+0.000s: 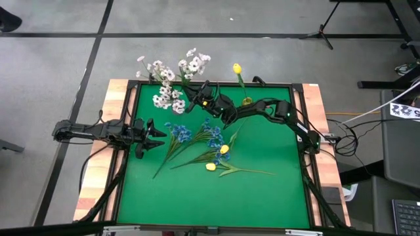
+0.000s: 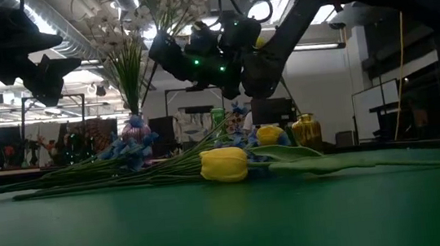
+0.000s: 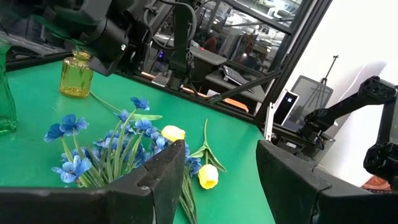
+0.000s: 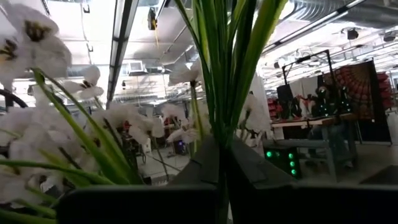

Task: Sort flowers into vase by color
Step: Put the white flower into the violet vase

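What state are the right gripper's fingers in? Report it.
Shut. The right gripper has its fingers pressed together around green stems of the white flowers, held above the table's far edge.

Grey floor (image 1: pixel 216 16) with dark seams, ceiling lights (image 2: pixel 261 10) overhead

The worktop (image 1: pixel 262 196) is covered in a plain bright green mat, framed by a thin black rim with pale, light-brown wood outside it. Both arms are dark, near black; the right tool (image 1: pixel 191 96) shows small green lights just behind it and holds white flowers (image 1: pixel 172 82) on green stems. Beside the left tool (image 1: pixel 157 136) lie blue flowers (image 1: pixel 197 135) on thin green stems, and past them yellow tulip buds (image 1: pixel 218 158) with green leaves. Another yellow bud (image 1: pixel 237 68) stands in a yellow glass vase (image 3: pixel 76 75) behind the right tool. The floor is grey with dark lines.
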